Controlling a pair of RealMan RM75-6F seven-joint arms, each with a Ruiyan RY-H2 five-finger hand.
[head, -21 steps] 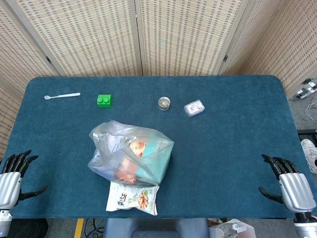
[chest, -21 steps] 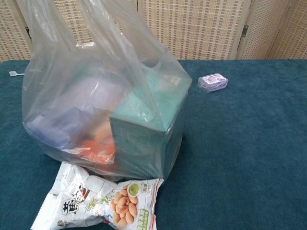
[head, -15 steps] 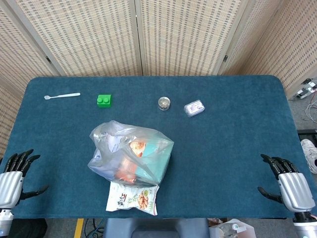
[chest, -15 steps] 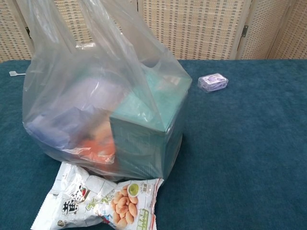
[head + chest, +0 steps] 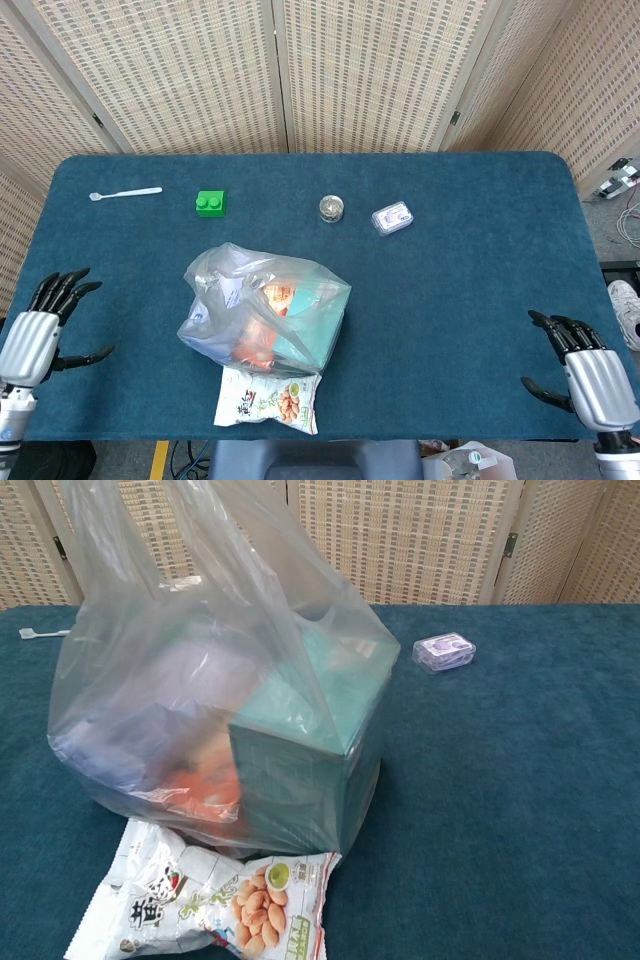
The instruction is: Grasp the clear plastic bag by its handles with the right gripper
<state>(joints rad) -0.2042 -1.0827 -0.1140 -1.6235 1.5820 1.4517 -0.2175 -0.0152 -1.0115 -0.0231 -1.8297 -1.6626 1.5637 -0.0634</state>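
Fingers of the right hand (image 5: pixel 590 375) are held spread and empty at the teal table's (image 5: pixel 480 290) right front corner, well apart from the clear plastic bag (image 5: pixel 262 310) near the front edge, presumably because the reach is not yet begun.

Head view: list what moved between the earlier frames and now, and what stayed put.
The left hand moved up and inward over the table, toward the clear plastic bag, fingers apart and holding nothing. The right hand stayed near the table's right front corner, open. The bag, snack packet, green block and the other small items did not shift.
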